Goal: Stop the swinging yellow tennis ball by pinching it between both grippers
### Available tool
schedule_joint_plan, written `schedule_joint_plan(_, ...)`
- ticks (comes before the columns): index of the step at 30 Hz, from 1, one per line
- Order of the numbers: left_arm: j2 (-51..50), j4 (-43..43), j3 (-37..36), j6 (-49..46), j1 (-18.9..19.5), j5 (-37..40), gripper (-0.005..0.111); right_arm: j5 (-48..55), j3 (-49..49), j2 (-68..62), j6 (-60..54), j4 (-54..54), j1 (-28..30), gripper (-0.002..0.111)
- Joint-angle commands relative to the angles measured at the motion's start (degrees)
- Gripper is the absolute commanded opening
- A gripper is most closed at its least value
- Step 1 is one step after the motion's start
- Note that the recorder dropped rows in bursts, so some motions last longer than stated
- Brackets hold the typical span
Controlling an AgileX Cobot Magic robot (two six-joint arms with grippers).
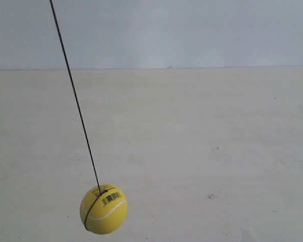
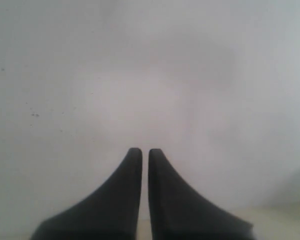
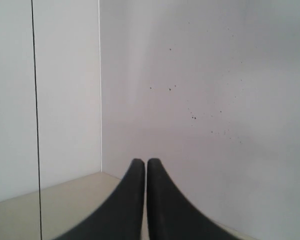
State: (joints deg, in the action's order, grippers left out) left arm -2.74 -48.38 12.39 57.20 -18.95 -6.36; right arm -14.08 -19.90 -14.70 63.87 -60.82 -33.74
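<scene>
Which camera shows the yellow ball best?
The exterior view: the yellow tennis ball hangs whole on its string, seam and barcode showing. Neither wrist view shows it; the right one catches only a thin dark line, possibly the string.

Soft, even light fills the exterior view. The pale worktop (image 1: 217,151) looks washed out and low in contrast, and the wall across the top of the frame is a flat bluish grey. At lower left the yellow tennis ball (image 1: 103,209) is lit from above: its top is bright, its underside a shade duller, and its barcode is just legible. The string (image 1: 76,101) reads as a crisp thin line.

The left wrist view is milky and hazy, brightest in the middle and greyer toward the edges. The left gripper (image 2: 141,150) shows its fingers (image 2: 120,200) as soft-edged dark silhouettes. The right wrist view is somewhat clearer, with sharp wall specks, but the right gripper (image 3: 141,161) fingers (image 3: 165,210) are featureless black and slightly blurred.
</scene>
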Motion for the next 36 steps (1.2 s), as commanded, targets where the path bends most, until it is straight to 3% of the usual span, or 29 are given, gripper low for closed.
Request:
schedule_joint_plan(1,2.4,17.9,-0.3,-11.5,3.8,10.1,0.005,-0.2,-0.1,0.3,0.1,0.2,0.0,0.000)
schedule_joint_plan(5,2.7,40.5,-0.3,-37.5,10.1,15.5,0.005,-0.2,-0.1,0.3,0.1,0.2,0.0,0.000)
schedule_joint_plan(13,2.7,51.9,-1.5,-54.8,17.0,17.6,0.005,-0.2,-0.1,0.3,0.1,0.2,0.0,0.000)
schedule_joint_plan(24,2.7,52.0,-8.9,-60.2,23.3,17.1,0.005,-0.2,-0.1,0.3,0.1,0.2,0.0,0.000)
schedule_joint_plan(36,2.7,51.4,-12.4,-60.3,24.6,19.6,0.005,0.0,-0.1,0.3,0.1,0.2,0.0,0.000)
